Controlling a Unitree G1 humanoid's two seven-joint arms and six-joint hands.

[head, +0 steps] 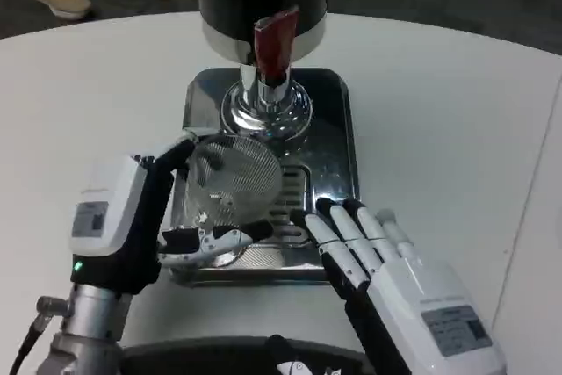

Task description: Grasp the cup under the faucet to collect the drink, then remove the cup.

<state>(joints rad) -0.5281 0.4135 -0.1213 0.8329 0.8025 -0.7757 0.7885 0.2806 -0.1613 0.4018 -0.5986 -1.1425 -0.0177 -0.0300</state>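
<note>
**Cup nearing the faucet**

The left hand (145, 217) is gripping the ribbed cup (233, 180) over the drip tray (338, 173), just short of the faucet (266, 103); next, centring beneath it. The right hand (386, 256) is waiting, fingers straight and together.

Light falls evenly from overhead, bright on my white table (457, 103), with only soft, faint shadows beneath my left hand (132, 226) and right hand (386, 278). The chrome faucet (266, 107) and steel drip tray (329, 142) at twelve o'clock throw sharp glints. The ribbed glass cup (233, 177) looks slightly smeared. The floor toward eleven o'clock is dim, and the whole picture is a little soft.
</note>
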